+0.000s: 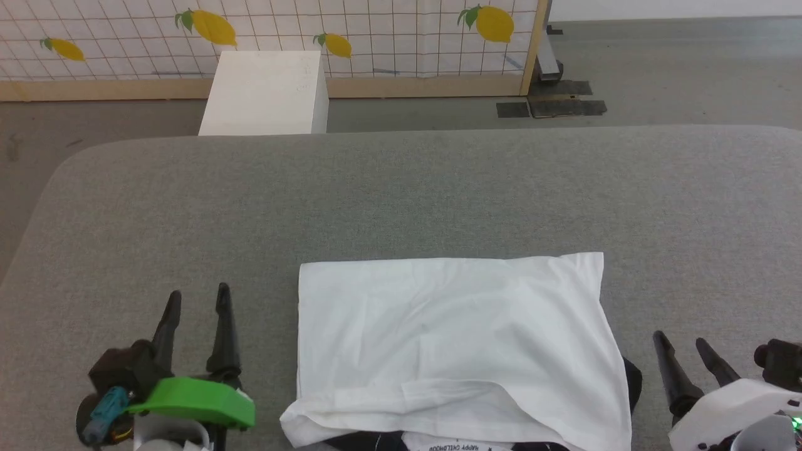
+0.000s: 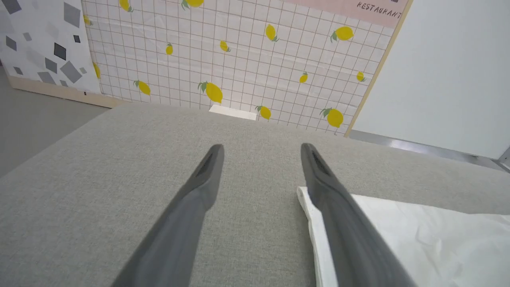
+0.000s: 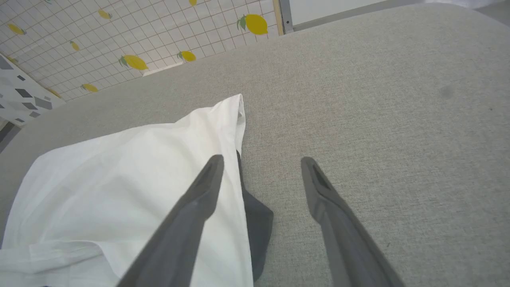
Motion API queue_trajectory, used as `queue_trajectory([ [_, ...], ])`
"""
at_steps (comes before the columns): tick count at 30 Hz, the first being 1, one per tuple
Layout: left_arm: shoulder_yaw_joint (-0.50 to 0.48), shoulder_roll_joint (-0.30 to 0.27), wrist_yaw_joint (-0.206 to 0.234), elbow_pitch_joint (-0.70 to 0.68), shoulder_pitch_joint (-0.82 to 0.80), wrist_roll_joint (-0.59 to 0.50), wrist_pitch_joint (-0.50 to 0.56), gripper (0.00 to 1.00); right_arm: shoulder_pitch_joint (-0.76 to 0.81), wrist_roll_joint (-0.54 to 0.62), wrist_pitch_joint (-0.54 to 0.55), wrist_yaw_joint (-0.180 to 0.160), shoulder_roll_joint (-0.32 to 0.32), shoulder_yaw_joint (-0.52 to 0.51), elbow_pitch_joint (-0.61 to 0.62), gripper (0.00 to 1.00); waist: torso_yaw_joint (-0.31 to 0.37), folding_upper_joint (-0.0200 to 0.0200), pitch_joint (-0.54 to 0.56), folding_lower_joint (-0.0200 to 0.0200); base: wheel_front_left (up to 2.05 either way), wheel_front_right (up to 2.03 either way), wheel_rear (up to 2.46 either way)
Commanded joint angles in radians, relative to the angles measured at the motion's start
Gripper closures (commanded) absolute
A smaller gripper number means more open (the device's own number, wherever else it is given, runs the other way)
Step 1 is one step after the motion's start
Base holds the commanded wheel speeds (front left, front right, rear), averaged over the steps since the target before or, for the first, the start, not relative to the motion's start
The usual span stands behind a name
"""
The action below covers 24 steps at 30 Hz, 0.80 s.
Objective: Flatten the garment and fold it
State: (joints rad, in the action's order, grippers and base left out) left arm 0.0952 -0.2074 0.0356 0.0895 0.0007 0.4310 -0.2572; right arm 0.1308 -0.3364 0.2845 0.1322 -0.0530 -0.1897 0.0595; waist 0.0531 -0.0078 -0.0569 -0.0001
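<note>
On the grey table (image 1: pixel 401 188), near its front edge, the garment (image 1: pixel 457 338) lies folded into a white rectangle between the two grippers. The bottom of the head view cuts off its near edge, where small upright print (image 1: pixel 452 446) is hard to read. Black cloth (image 1: pixel 631 379) peeks out at its right side. The left gripper (image 1: pixel 197 293) and right gripper (image 1: pixel 680 338) are both spread wide, holding nothing.

A folded white cloth shirt with black sleeves (image 1: pixel 451 332) lies on a grey fabric-covered table (image 1: pixel 401 188). Left of the shirt is the left gripper (image 1: pixel 198 291), right of it the right gripper (image 1: pixel 679 338), and behind it, past the table, a white rectangular box (image 1: pixel 266 94).
</note>
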Motion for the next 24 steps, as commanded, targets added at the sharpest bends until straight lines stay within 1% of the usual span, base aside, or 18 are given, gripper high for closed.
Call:
queue_trajectory([
  [1,-0.008,0.017,-0.008,-0.004,-0.023,-0.033,-0.004,0.00,-0.029,-0.019,-0.009,-0.002,0.002,0.003,-0.030,0.00,-0.002,0.0076,-0.005,0.0001,0.00,0.00,0.00],
  [6,-0.042,0.061,-0.028,-0.002,-0.065,-0.091,-0.004,0.00,-0.088,-0.054,0.020,-0.002,0.003,0.002,-0.147,0.00,-0.004,0.0076,-0.021,0.0001,0.00,0.00,0.00],
  [13,-0.074,0.104,-0.047,0.022,-0.081,-0.132,-0.004,0.00,-0.175,-0.087,0.092,-0.002,0.003,0.050,-0.291,0.00,0.003,0.0076,-0.041,0.0001,0.00,0.00,0.00],
  [19,-0.085,0.123,-0.065,0.042,-0.081,-0.145,-0.004,0.00,-0.217,-0.066,0.172,-0.002,0.003,0.075,-0.380,0.00,-0.004,0.0076,-0.052,0.0001,0.00,0.00,0.00],
  [22,-0.093,0.126,-0.078,0.055,-0.088,-0.146,-0.004,0.00,-0.226,-0.065,0.220,-0.002,0.003,0.077,-0.409,0.00,-0.010,0.0076,-0.055,0.0001,0.00,0.00,0.00],
  [24,-0.095,0.128,-0.086,0.065,-0.092,-0.148,-0.004,0.00,-0.230,-0.084,0.259,-0.002,0.003,0.090,-0.422,0.00,-0.015,0.0076,-0.055,0.0001,0.00,0.00,0.00],
])
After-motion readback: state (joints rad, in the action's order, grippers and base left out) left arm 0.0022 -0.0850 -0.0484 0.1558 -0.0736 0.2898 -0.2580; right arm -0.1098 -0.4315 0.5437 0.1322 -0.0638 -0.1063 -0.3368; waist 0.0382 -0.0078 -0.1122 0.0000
